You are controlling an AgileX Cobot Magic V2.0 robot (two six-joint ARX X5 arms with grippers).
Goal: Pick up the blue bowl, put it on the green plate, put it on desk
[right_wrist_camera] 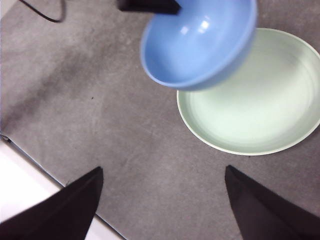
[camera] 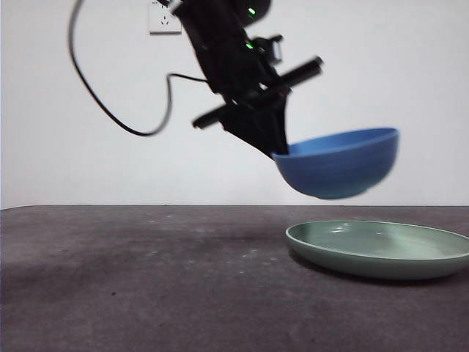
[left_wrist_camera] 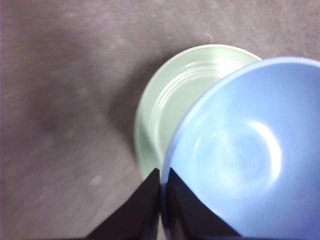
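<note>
Two black jaws of the left end effector [camera: 277, 150] are pinched tight on the near rim of the round, deep, medium-blue bowl [camera: 341, 164], one jaw inside the wall and one outside, as the left wrist view shows. The bowl hangs in the air at centre right of the front frame, tilted, clear of and above the left part of the wide, shallow, pale sage-green plate [camera: 381, 249], which lies flat on the dark grey-brown matte desk [camera: 146, 279] at lower right.

Handling, as a judgement: the bowl looks rigid and light, probably plastic or melamine, since a single rim pinch carries it without sag. Its inside is smooth with a soft sheen, so a rim hold could slip or pivot; the tilt suggests the weight hangs off the grip point. The rim is the only practical hold, the wall being too wide to span.

The plate has a glossy inside with faint concentric rings and a low raised rim; a hard bowl foot may slide on it.

The right end effector [right_wrist_camera: 162, 200] waits with jaws spread wide, holding nothing, over the desk near the plate.
</note>
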